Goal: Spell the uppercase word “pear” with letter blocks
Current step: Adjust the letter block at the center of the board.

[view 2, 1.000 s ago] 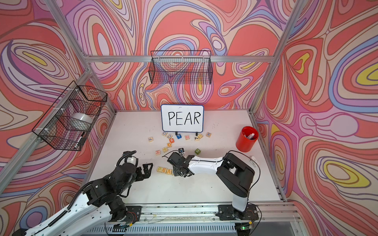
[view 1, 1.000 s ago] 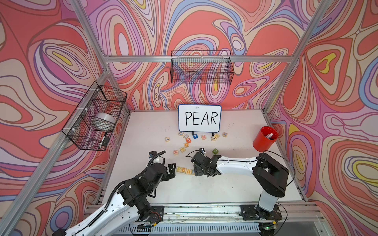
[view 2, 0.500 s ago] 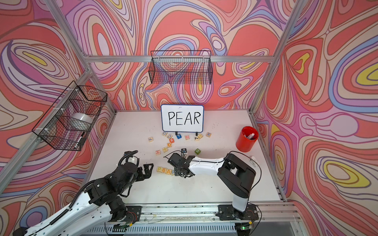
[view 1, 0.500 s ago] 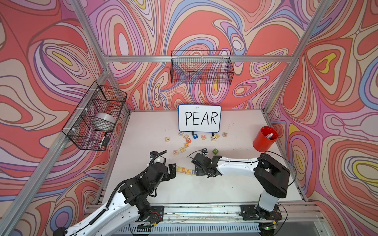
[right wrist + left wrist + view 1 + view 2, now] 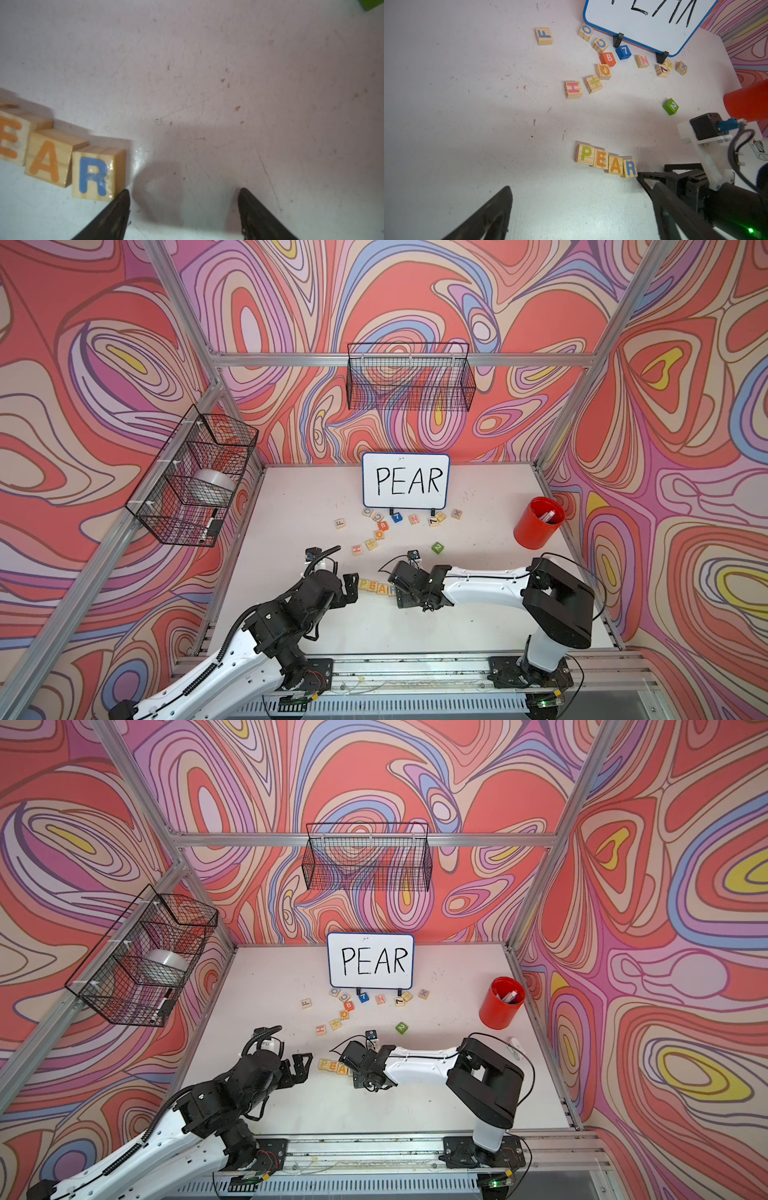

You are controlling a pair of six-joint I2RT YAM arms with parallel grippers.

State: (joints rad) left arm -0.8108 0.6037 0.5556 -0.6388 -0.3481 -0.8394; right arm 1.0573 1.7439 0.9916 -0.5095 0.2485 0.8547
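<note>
Right gripper spread, empty, fingertip just beside R block; left gripper agape near P block; open table toward front edge.

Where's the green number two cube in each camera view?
Both top views: green 2 cube, alone between whiteboard and right arm.
Left wrist: near the red cup.
Right wrist: only a green sliver at a corner.
Shared landmark: the PEAR block row.

A robotics lab test cell: aluminium frame holding swirl-printed wall panels, wire baskets, two robot arms bolted to a rail beside a table
</note>
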